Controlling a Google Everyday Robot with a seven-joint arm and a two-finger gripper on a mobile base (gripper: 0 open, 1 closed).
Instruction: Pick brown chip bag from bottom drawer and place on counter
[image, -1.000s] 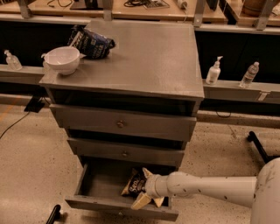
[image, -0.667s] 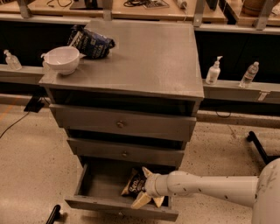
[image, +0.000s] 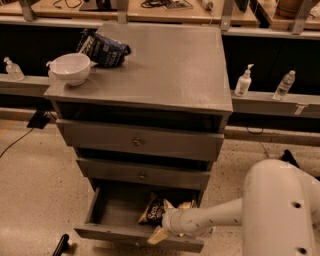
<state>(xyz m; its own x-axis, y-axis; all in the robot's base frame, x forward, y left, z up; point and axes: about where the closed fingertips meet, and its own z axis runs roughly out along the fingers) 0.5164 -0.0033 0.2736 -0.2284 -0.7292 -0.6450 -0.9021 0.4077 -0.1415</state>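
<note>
Gripper (image: 164, 220) is sitting inside the bottom drawer (image: 116, 232), right-hand part, with the arm (image: 220, 214) reaching in from the right. Claw is reading as open: tan fingers (image: 156, 235) are splaying either side of the brown chip bag (image: 153, 210), not clamping it. Bag is lying on the drawer floor, right of middle. Drawer is standing pulled out. On the counter (image: 170, 65), white bowl (image: 70, 68) and dark blue chip bag (image: 103, 48) are sitting at the far left.

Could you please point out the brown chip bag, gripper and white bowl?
brown chip bag (image: 153, 210): camera view, lettered face.
gripper (image: 170, 221): camera view, tip, in bottom drawer (image: 115, 234).
white bowl (image: 70, 75): camera view, outer wall.
</note>
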